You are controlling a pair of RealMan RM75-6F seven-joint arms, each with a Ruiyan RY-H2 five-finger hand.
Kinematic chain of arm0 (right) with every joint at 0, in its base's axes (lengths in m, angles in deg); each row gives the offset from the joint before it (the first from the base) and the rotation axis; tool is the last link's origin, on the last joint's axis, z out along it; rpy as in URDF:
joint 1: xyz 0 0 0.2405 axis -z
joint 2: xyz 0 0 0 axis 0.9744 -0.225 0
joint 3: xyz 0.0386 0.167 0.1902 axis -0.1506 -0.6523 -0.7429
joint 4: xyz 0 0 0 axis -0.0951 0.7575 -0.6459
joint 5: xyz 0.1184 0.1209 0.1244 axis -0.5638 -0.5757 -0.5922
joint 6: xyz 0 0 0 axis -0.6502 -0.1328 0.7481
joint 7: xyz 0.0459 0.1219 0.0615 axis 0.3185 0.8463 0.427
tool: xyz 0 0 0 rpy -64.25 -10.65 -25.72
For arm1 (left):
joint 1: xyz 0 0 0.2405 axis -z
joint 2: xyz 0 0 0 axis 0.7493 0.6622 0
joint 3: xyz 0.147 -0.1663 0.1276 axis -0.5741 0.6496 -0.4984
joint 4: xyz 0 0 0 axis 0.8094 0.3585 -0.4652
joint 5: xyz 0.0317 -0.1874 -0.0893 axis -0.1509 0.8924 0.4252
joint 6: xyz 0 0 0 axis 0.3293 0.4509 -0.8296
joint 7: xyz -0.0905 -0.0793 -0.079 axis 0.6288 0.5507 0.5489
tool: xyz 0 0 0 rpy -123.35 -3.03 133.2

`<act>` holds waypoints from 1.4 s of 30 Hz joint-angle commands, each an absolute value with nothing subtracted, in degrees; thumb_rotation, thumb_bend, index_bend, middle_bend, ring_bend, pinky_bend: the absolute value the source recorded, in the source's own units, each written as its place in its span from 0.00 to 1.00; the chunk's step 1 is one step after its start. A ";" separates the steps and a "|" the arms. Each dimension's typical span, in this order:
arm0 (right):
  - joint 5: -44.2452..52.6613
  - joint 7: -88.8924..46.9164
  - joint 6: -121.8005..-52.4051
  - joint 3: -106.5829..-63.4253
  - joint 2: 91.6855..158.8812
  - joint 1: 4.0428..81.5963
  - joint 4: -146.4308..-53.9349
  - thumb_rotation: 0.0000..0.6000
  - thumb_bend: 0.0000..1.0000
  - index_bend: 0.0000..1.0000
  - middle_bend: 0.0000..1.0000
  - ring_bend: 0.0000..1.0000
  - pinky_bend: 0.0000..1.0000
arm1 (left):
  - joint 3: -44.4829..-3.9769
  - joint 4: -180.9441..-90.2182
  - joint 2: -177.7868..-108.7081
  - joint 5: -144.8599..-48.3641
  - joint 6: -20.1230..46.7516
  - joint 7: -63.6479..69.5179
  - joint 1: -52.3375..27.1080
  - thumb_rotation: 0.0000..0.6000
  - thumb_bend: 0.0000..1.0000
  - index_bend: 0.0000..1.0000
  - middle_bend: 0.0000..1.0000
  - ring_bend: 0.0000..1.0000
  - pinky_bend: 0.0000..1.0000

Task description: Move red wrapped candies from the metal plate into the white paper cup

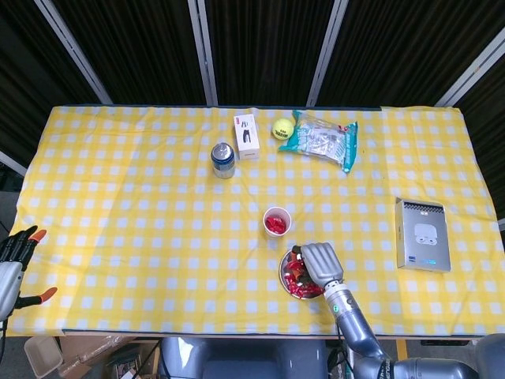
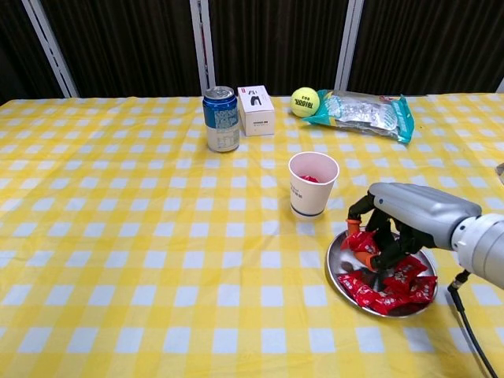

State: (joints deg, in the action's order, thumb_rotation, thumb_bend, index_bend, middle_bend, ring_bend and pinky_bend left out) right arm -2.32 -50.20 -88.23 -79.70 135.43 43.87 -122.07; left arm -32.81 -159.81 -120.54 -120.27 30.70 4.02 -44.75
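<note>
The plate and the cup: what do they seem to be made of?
The plate looks like metal with a shiny silver finish: its rim reflects light. The cup looks like matte white paper, with small print on its wall, though thin plastic cannot be excluded.

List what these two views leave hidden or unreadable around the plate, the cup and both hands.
- Metal plate: the right hand covers part of it and some red candies in both views.
- White paper cup: its wall hides how full it is in the chest view; too small in the head view.
- Left hand: cut off by the head view's edge, absent from the chest view.
</note>
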 commanded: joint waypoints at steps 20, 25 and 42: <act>-11.13 -57.62 -88.11 -91.88 128.75 36.03 -130.29 1.00 0.51 0.58 0.69 0.64 0.90 | -32.72 -160.05 -120.34 -119.78 30.00 4.42 -44.49 1.00 0.01 0.00 0.00 0.00 0.00; -14.44 -58.00 -86.57 -93.33 130.63 33.32 -127.07 1.00 0.51 0.58 0.69 0.64 0.90 | -32.66 -160.23 -120.13 -119.37 29.52 4.52 -44.34 1.00 0.01 0.00 0.00 0.00 0.00; -16.54 -57.18 -82.96 -91.36 134.69 29.36 -117.77 1.00 0.29 0.47 0.69 0.60 0.90 | -32.56 -160.83 -119.54 -118.31 28.09 5.20 -43.86 1.00 0.01 0.00 0.00 0.00 0.00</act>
State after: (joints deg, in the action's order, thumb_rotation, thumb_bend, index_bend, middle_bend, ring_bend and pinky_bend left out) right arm -16.68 -57.15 -83.05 -91.51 134.70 29.42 -117.83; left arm -32.56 -160.82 -119.54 -118.31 28.09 5.19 -43.85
